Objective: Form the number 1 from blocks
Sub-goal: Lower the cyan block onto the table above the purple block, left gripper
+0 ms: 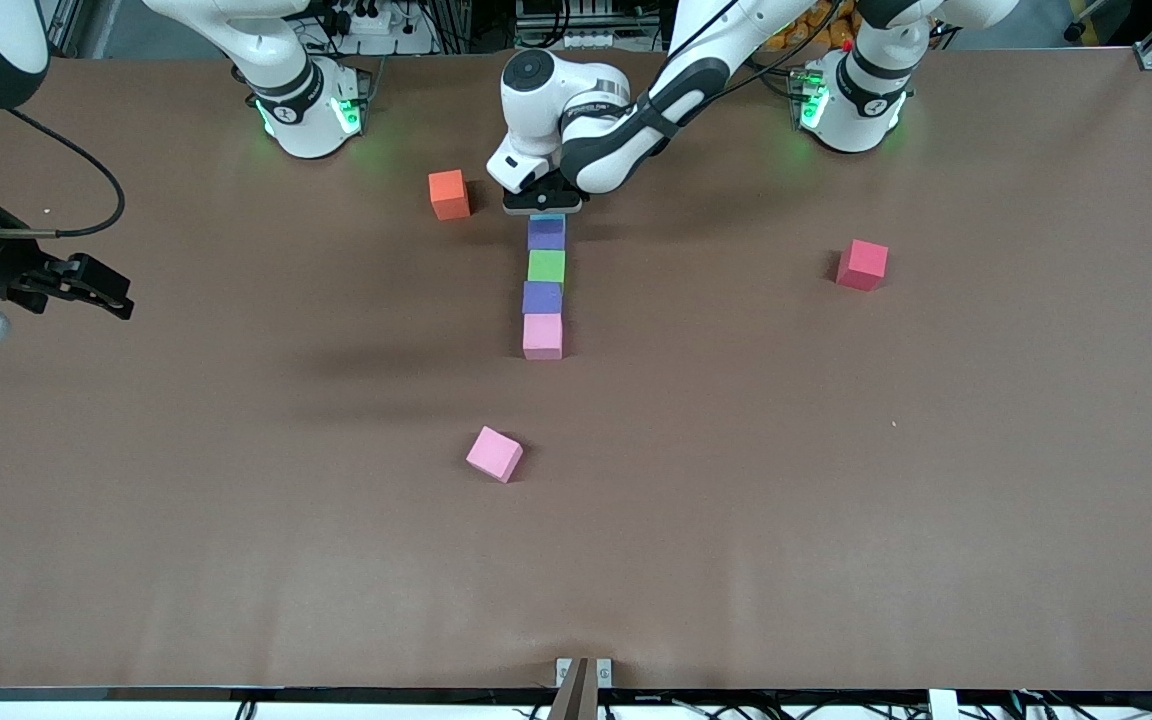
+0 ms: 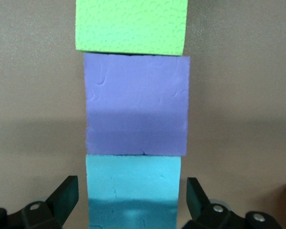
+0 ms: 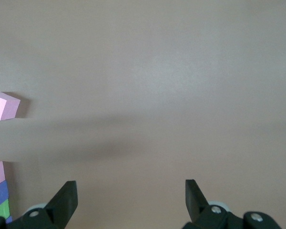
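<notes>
The left gripper (image 1: 544, 205) is lowered over the cyan block (image 1: 547, 217), at the end of the block line closest to the robot bases. In the left wrist view its fingers (image 2: 66, 195) are spread, 1 on each side of the cyan block (image 2: 132, 188), with a narrow gap visible between each finger and the block's sides.

Directly next to the gripper, 5 blocks are laid in a straight column running toward the front camera: the cyan block, then a purple block (image 1: 546, 233), a green block (image 1: 546, 266), a second purple block (image 1: 542, 297) and a pink block (image 1: 542, 336). Neighbouring blocks are set touching or just beside each other. In the left wrist view the first purple block (image 2: 137, 114) and the green block (image 2: 131, 26) are seen edge to edge.

A second pink block (image 1: 494, 454) is lying alone, tilted, nearer to the front camera than the column and well apart from it. An orange cube (image 1: 449, 194) is placed just beside the left gripper, toward the right arm's end. A red cube (image 1: 862, 265) is placed well apart, toward the left arm's end.

The right gripper (image 1: 86, 285) is held waiting over the table's edge at the right arm's end, its fingers (image 3: 66, 198) spread with nothing between them.
</notes>
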Robot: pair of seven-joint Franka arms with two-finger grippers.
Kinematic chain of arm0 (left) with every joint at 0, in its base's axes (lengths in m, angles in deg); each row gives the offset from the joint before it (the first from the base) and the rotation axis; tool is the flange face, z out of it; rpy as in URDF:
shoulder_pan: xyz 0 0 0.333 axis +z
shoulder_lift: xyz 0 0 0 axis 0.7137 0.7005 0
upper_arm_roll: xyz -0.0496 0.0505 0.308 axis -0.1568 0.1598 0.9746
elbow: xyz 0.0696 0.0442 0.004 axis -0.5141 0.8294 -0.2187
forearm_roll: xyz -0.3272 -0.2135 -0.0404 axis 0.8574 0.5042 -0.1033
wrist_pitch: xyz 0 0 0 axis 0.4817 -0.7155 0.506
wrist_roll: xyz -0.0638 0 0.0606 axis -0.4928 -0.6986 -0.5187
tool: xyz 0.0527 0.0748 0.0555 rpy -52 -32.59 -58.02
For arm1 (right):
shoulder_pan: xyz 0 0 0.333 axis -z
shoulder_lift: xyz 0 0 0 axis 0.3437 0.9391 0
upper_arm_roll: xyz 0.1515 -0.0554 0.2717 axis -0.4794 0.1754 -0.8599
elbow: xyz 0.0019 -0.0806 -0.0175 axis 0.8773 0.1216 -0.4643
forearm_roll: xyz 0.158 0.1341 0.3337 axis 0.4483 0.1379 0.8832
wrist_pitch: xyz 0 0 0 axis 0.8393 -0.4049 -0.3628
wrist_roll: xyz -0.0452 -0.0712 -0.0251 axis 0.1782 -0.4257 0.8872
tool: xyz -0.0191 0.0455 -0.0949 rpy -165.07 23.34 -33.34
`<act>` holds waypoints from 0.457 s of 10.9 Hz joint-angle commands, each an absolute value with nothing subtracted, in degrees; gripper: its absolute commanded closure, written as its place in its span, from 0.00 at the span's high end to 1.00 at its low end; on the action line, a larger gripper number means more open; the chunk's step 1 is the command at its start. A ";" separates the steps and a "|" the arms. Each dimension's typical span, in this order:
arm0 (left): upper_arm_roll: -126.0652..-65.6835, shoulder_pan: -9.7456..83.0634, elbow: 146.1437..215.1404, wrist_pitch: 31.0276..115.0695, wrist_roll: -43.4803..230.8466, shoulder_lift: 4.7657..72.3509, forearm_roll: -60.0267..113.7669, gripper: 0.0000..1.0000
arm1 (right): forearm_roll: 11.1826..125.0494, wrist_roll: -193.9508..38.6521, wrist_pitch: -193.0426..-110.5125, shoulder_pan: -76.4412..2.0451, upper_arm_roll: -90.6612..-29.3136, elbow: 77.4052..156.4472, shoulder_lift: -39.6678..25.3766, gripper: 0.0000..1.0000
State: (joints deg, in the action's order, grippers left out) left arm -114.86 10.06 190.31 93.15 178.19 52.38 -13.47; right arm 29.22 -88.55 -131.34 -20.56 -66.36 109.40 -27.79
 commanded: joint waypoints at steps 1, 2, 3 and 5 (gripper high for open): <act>-114.46 9.06 189.30 90.90 178.29 51.88 -13.76 1.00 | 29.34 -88.66 -130.20 -19.48 -67.28 107.64 -27.01 1.00; -114.64 8.97 189.21 89.49 178.55 51.18 -13.59 1.00 | 29.34 -88.57 -130.20 -19.48 -67.28 107.64 -27.01 1.00; -114.81 8.97 189.21 88.09 178.90 49.86 -13.50 1.00 | 29.34 -88.57 -130.20 -19.57 -67.28 107.64 -27.01 1.00; -114.99 9.06 187.82 85.80 179.60 47.93 -10.62 1.00 | 29.25 -88.48 -129.94 -19.57 -67.28 107.38 -27.09 1.00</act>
